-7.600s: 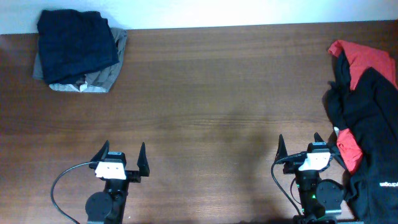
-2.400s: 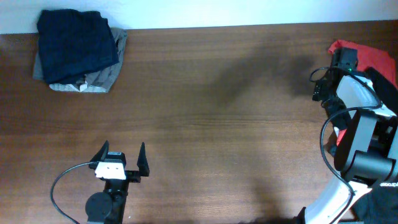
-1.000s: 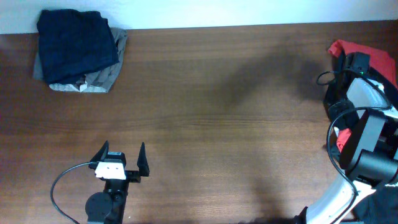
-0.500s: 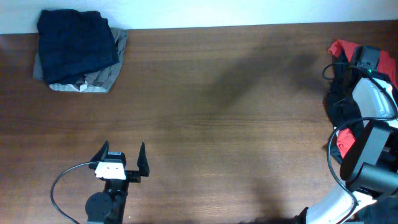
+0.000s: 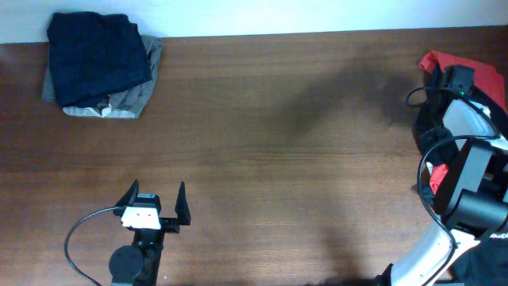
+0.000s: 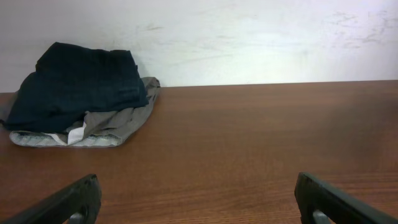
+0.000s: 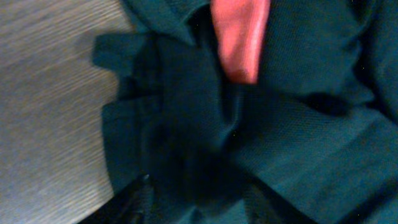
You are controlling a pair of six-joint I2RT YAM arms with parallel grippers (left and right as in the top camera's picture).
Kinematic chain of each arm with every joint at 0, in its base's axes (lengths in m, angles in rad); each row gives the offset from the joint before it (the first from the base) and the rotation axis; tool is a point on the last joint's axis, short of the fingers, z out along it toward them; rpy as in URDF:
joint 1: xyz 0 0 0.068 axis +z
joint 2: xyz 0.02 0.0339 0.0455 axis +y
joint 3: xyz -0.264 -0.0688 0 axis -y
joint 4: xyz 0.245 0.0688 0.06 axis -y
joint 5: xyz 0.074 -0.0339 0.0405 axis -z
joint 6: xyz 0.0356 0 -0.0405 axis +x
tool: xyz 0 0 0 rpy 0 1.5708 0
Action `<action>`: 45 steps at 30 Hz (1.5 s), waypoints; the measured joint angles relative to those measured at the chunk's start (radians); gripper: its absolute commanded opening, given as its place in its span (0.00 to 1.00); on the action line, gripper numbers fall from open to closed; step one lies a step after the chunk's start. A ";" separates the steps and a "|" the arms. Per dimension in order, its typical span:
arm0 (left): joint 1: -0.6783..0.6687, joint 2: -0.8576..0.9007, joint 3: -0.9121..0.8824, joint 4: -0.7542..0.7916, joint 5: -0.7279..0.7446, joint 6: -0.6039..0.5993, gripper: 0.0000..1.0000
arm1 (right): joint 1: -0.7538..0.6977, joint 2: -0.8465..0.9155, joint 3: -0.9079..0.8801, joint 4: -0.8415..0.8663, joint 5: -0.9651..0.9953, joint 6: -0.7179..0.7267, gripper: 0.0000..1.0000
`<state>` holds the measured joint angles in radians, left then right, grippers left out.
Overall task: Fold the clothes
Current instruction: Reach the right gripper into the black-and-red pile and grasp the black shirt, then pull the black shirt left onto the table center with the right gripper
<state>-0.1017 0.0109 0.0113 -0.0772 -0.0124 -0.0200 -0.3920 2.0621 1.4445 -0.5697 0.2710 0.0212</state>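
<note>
The clothes lie in two places. A heap at the table's right edge holds a black garment (image 5: 426, 127) and a red one (image 5: 480, 70). My right gripper (image 5: 458, 79) reaches over that heap. In the right wrist view its dark fingers (image 7: 140, 193) press in on a bunched fold of the black garment (image 7: 186, 124), just below a strip of red cloth (image 7: 239, 37); the tips are dim and blurred. My left gripper (image 5: 158, 189) rests at the near left, open with nothing between its fingers (image 6: 81, 198).
A folded stack sits at the far left corner against the wall, a navy piece (image 5: 99, 54) on a grey one (image 5: 131, 99); the left wrist view shows the navy piece (image 6: 78, 87) too. Bare brown tabletop (image 5: 278, 159) spans the middle.
The right gripper swung across over the heap, then came down while closing into the black fabric. The left arm and the folded stack have not moved.
</note>
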 measured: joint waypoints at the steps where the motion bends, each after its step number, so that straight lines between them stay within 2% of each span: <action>1: 0.000 0.000 0.000 0.000 0.000 0.000 0.99 | -0.006 0.000 0.000 0.000 0.000 -0.001 0.38; 8: 0.000 0.000 0.000 0.000 0.000 0.000 0.99 | -0.047 0.000 0.000 0.000 -0.004 0.005 0.38; 9: 0.000 0.000 0.000 0.000 0.000 0.000 0.99 | -0.051 0.000 0.000 0.000 -0.004 0.005 0.32; 12: 0.000 0.000 0.000 0.000 0.000 0.000 0.99 | -0.054 0.004 0.000 0.000 -0.008 -0.001 0.06; 13: 0.000 0.000 0.000 0.000 0.000 0.000 0.99 | -0.054 0.005 0.000 0.000 -0.009 0.001 0.04; 20: 0.000 0.000 0.000 0.000 0.000 0.000 0.99 | -0.054 0.011 0.000 -0.001 -0.013 0.006 0.04; 26: 0.000 0.000 0.000 0.000 0.000 0.000 0.99 | -0.054 -0.028 0.000 -0.002 -0.097 0.006 0.04; 36: 0.000 0.000 0.000 0.000 0.000 0.000 0.99 | -0.048 -0.358 -0.001 -0.003 -0.413 0.036 0.04; 40: 0.000 0.000 0.000 0.000 0.000 0.000 0.99 | 0.001 -0.436 -0.001 0.002 -0.524 0.067 0.04; 45: 0.000 0.000 0.000 0.000 0.000 0.000 0.99 | 0.131 -0.455 -0.001 0.003 -0.603 0.105 0.04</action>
<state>-0.1017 0.0109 0.0113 -0.0772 -0.0124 -0.0200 -0.2611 1.6073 1.4437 -0.5671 -0.3325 0.1265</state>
